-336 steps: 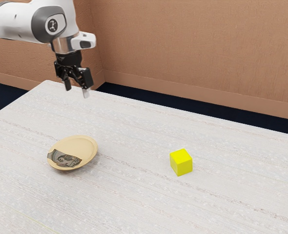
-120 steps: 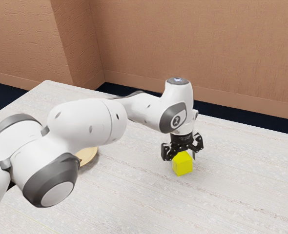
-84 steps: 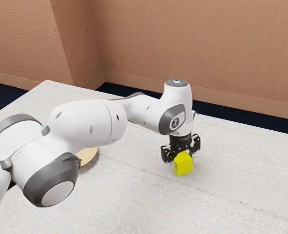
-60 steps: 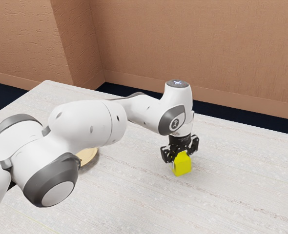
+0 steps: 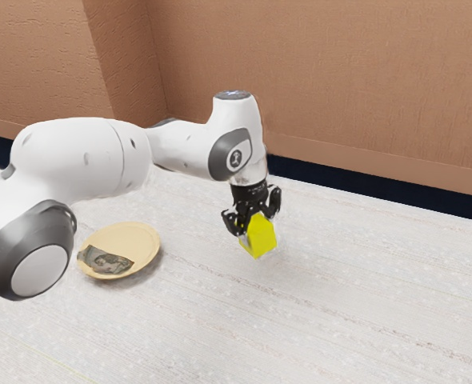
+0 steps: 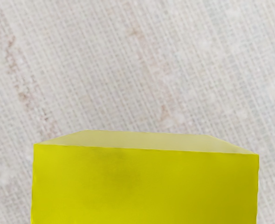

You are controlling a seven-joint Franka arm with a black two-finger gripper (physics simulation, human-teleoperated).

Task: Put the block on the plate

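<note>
Pale plate (image 5: pixel 142 238) with dark print (image 5: pixel 106 261) on the table (image 5: pixel 356 296), toward the exterior view's left, well apart from the block (image 5: pixel 261 233). Arm (image 5: pixel 76 156) reaches past beyond the plate. Block a cube, edges alike in length, tilted, one corner lowermost. It sits between the fingertips of the claw (image 5: pixel 258 241), which is closed to block's width, gripping it from two sides.
</note>
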